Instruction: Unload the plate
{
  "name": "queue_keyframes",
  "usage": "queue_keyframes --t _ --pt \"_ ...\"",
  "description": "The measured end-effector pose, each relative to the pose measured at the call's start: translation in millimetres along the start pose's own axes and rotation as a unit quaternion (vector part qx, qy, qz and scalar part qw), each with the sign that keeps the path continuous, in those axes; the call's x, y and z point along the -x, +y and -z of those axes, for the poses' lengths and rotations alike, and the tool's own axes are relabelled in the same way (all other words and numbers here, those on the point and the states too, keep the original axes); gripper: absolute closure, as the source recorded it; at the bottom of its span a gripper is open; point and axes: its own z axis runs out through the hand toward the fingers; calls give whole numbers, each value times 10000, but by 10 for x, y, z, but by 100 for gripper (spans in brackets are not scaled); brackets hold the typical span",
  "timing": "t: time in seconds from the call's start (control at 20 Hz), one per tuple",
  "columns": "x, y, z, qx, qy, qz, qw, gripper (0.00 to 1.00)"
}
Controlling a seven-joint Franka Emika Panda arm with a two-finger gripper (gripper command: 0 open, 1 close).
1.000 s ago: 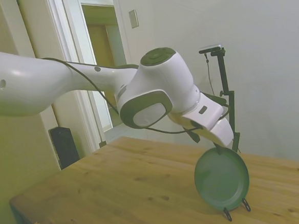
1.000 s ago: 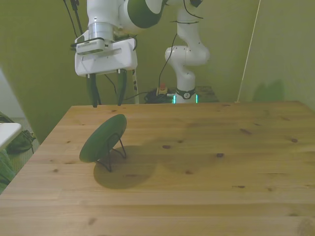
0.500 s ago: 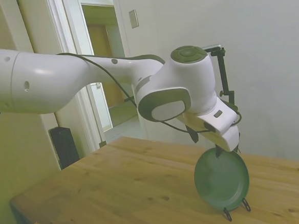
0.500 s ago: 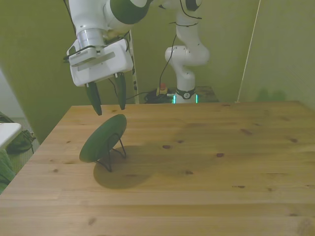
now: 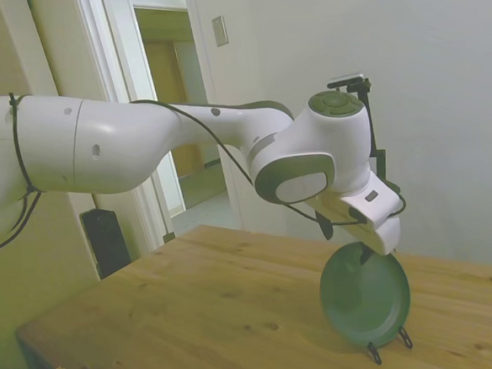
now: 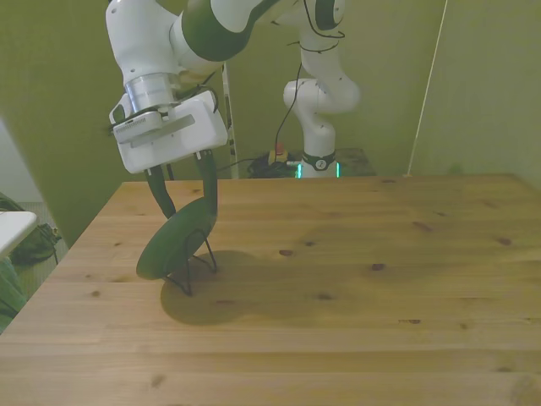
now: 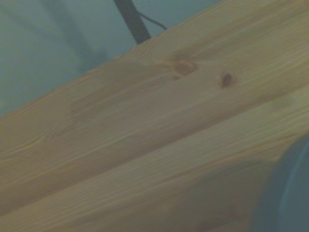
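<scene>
Gripper [image 6: 188, 200] (fingers apart) straddles top rim of plate [image 6: 173, 241].

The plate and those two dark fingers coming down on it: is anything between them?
Nothing. In the front view the open fingers straddle the top rim of the plate, which leans on its black wire stand; only air shows between them.
</scene>
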Motion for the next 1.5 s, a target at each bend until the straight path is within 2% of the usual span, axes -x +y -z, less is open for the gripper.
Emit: queue_keyframes --t 0.2,0.35,0.95,1.5 --pt "34 35 135 -240 -265 141 9993 100" --pt "18 106 191 -255 -350 149 9989 100" --pt "-18 261 38 -223 -537 167 9982 100" --pt "-80 354 62 -253 -517 196 9982 100"
